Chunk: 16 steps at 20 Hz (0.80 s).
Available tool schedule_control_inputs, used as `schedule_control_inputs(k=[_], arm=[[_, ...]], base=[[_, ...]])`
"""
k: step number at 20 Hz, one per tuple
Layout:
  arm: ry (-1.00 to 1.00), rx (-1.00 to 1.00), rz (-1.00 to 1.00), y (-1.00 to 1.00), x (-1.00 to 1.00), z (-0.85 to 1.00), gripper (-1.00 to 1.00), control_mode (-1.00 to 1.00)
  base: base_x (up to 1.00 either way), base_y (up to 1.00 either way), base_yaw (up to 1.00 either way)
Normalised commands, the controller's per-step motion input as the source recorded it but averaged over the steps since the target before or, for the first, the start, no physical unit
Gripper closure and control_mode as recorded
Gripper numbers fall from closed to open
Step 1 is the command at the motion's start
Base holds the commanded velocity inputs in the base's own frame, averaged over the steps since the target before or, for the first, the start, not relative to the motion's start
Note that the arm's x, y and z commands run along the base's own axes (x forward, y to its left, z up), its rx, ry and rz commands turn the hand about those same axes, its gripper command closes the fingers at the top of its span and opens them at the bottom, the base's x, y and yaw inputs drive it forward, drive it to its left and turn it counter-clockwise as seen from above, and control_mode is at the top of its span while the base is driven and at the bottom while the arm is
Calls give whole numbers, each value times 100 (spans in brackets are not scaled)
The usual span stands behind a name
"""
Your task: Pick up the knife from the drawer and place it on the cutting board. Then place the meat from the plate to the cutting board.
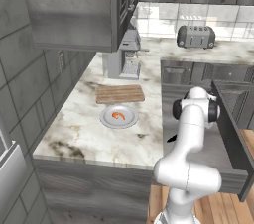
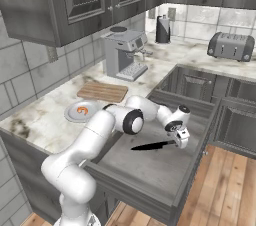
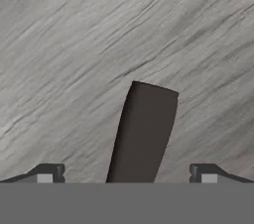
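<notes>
The drawer [image 2: 150, 167] stands pulled open, its dark front panel [image 1: 232, 134] to the right. The black knife [image 2: 149, 146] lies flat on the drawer floor; its tip [image 1: 171, 139] shows beside my arm. My gripper [image 2: 181, 139] hangs low over the handle end, open. In the hand view the dark handle [image 3: 146, 129] lies between my spread fingertips [image 3: 49, 172], untouched. On the counter, the wooden cutting board [image 1: 120, 93] [image 2: 102, 91] lies bare. Just in front of it sits the plate [image 1: 105, 119] [image 2: 71, 116] with the orange-red meat [image 1: 118, 115] [image 2: 82, 111] on it.
A coffee machine [image 1: 125, 58] [image 2: 122, 52] stands behind the board. A toaster [image 1: 196, 36] [image 2: 231, 46] and a dark canister [image 2: 163, 29] sit on the back counter. Upper cabinets [image 1: 74, 10] overhang the left counter.
</notes>
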Motion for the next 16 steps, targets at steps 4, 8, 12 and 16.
schedule_control_inputs(k=[4, 8, 12, 16], arm=[[5, 0, -5, 0, 42, -12, -100, -100], [11, 0, -5, 0, 25, -39, -100, -100], [3, -3, -6, 0, 1, -64, 100, -100], [0, -4, -7, -2, 0, -72, 100, -100]], base=[[0, 0, 0], [0, 0, 0], [0, 0, 0], [0, 0, 0]])
